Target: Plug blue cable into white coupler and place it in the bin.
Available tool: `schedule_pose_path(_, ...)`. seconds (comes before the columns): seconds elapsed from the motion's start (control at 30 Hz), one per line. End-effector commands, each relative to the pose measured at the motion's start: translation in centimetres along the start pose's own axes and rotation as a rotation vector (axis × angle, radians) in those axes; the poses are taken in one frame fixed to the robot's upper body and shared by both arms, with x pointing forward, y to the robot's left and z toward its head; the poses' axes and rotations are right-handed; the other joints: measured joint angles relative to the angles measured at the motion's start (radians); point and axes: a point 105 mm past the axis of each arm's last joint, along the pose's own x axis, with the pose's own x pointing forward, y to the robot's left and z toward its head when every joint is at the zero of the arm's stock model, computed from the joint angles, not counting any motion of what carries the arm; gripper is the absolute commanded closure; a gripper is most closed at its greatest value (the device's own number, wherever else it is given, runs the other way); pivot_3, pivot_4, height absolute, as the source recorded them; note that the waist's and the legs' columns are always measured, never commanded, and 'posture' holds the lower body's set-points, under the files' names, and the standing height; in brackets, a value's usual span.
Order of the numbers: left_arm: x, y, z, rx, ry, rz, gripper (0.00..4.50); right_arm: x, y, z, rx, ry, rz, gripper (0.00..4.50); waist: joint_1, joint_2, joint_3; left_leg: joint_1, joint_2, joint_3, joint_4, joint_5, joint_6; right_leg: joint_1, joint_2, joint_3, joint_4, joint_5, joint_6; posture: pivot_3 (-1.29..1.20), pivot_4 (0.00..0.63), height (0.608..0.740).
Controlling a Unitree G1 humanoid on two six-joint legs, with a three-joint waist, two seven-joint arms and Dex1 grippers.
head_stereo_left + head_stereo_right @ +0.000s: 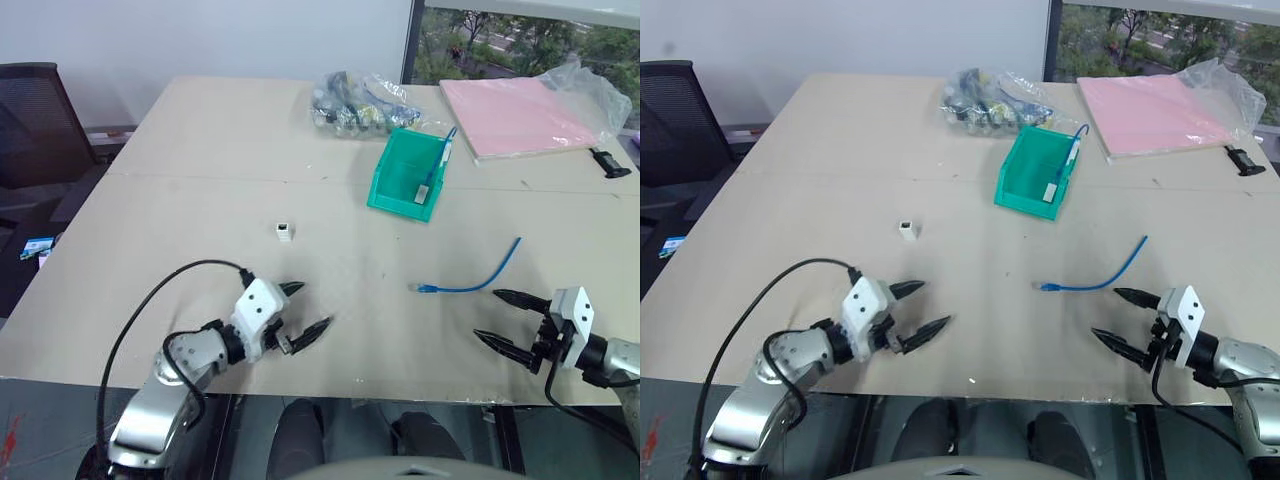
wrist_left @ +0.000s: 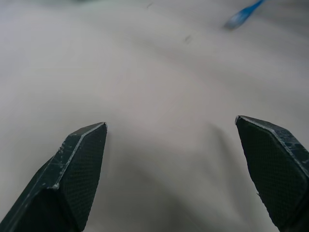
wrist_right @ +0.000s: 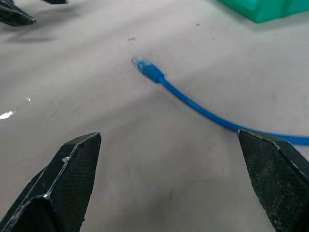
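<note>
- The blue cable lies limp on the desk before my right gripper; it looks light and floppy, so I'd pinch behind the plug.
- The white coupler sits apart, ahead of my left gripper; tiny, likely slippery.
- Both jaws gape wide, empty.

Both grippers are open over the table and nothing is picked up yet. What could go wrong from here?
1. The white coupler is tiny and loose on the table; the left gripper may knock it away rather than pinch it.
2. The blue cable lies flat and curved; the right gripper may grab mid-length, leaving the plug poorly aimed.
3. The bin already holds another cable, which could snag the placement.
</note>
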Motion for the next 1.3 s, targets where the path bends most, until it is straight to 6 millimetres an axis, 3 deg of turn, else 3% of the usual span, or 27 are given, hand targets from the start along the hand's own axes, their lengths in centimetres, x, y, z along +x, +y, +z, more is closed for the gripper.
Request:
schedule_pose_path(0.03, 0.5, -0.4, 1.0, 0.032, -0.022, -0.107, 0.1, 1.7, -0.4, 2.4, -0.081, -0.033, 0.035, 0.04, -0.007, 0.001, 0.0, 0.0, 0.0, 0.0, 0.0, 0.0, 0.0, 0.0, 0.0, 0.0, 0.0, 0.0, 0.0, 0.0, 0.15, 0.718)
schedule_pose_path(0.2, 0.0, 0.1, 2.2, 0.098, -0.017, -0.189, 0.1, 5.5, 0.0, 3.2, -0.152, 0.016, 0.152, 0.04, -0.013, 0.001, 0.0, 0.0, 0.0, 0.0, 0.002, 0.0, 0.0, -0.001, 0.001, 0.001, 0.0, 0.0, 0.0, 0.0, 0.15, 0.718)
schedule_pose_path(0.4, -1.2, 0.4, 4.4, 0.121, -0.013, -0.283, 0.1, 8.6, 0.7, 2.5, -0.16, 0.084, 0.305, 0.04, 0.0, 0.001, 0.001, -0.001, 0.001, 0.001, 0.003, 0.0, 0.0, -0.002, 0.001, 0.0, 0.0, 0.0, 0.0, 0.0, 0.15, 0.718)
schedule_pose_path(0.57, -1.9, 0.3, 4.8, 0.14, 0.023, -0.313, 0.1, 9.2, 0.4, 1.5, -0.171, 0.135, 0.355, 1.52, -0.001, 0.001, 0.001, -0.002, 0.001, 0.001, 0.004, 0.0, 0.0, -0.002, 0.0, 0.0, 0.0, 0.0, 0.0, 0.0, 0.15, 0.718)
schedule_pose_path(0.6, -2.0, 0.3, 4.8, 0.139, 0.024, -0.315, 0.1, 9.3, 0.3, 1.5, -0.172, 0.136, 0.356, 2.27, -0.001, 0.001, 0.001, -0.002, 0.001, 0.001, 0.004, 0.0, 0.0, -0.002, 0.0, 0.0, 0.0, 0.0, 0.0, 0.0, 0.15, 0.718)
schedule_pose_path(0.67, -2.0, 0.3, 4.8, 0.143, 0.032, -0.306, 0.1, 9.6, 0.1, 1.5, -0.176, 0.136, 0.355, 3.14, -0.002, 0.001, 0.001, -0.001, 0.001, 0.001, 0.005, 0.0, 0.0, -0.002, 0.001, 0.0, 0.0, 0.0, 0.0, 0.0, 0.15, 0.718)
schedule_pose_path(0.73, -2.1, 0.5, 4.7, 0.147, 0.043, -0.293, 0.1, 9.9, 0.1, 1.7, -0.188, 0.129, 0.362, 4.3, -0.002, 0.001, 0.001, -0.001, 0.001, 0.001, 0.005, 0.0, 0.0, -0.002, 0.001, 0.0, 0.0, 0.0, 0.0, 0.0, 0.15, 0.718)
schedule_pose_path(0.8, -2.2, 0.8, 4.6, 0.155, 0.049, -0.272, 0.1, 10.7, 0.3, 2.2, -0.2, 0.11, 0.375, 4.3, -0.004, 0.002, 0.001, -0.002, 0.001, 0.001, 0.005, 0.0, 0.0, -0.002, 0.001, 0.0, 0.0, 0.0, 0.0, 0.0, 0.15, 0.718)
schedule_pose_path(1.0, -2.6, 2.0, 4.4, 0.164, 0.074, -0.221, 0.1, 16.1, 1.0, 5.2, -0.313, 0.049, 0.442, 4.3, -0.029, 0.003, 0.002, -0.001, 0.002, 0.001, 0.006, 0.0, 0.0, -0.002, 0.001, 0.0, 0.002, 0.0, 0.0, 0.0, 0.15, 0.718)
schedule_pose_path(1.17, -2.6, 2.7, 4.0, 0.153, 0.083, -0.199, 0.1, 19.1, 1.0, 6.0, -0.325, 0.076, 0.481, 4.3, -0.025, 0.003, 0.003, -0.001, 0.002, 0.001, 0.006, 0.0, 0.0, -0.004, 0.001, -0.002, 0.002, 0.0, 0.0, 0.0, 0.15, 0.718)
schedule_pose_path(1.3, -1.8, 3.2, 3.0, 0.12, 0.088, -0.185, 0.1, 19.9, 0.7, 6.8, -0.306, 0.056, 0.485, 2.83, -0.026, 0.004, 0.004, -0.002, 0.002, 0.001, 0.006, 0.0, 0.0, -0.004, 0.001, -0.002, 0.002, 0.0, 0.0, 0.0, 0.15, 0.718)
